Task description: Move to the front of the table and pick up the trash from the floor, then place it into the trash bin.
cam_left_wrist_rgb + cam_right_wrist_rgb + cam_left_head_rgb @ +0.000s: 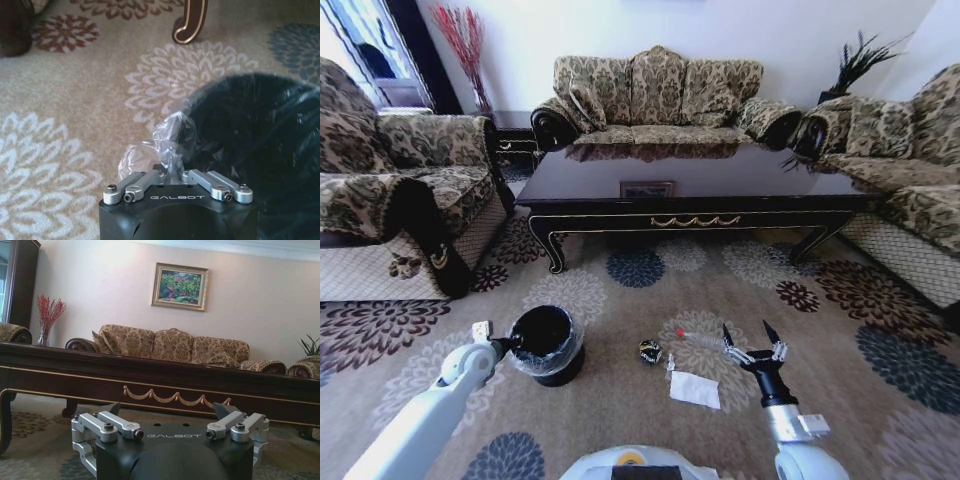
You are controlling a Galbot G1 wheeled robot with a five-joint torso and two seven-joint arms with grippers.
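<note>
Left claw (508,343) pinches shut on the bin (546,345) liner; right claw (752,338) hovers open to the right of the paper square (695,389) on the carpet (620,290).

In the left wrist view the left hand (176,165) is pressing its closed fingertips into the liner (172,135), which is hiding them. The bin (250,150) is running off the picture's edge, its inside too dark to read. The desk (189,22) is showing only one leg tip. In the head view the plastic piece (700,339) is visible.
</note>
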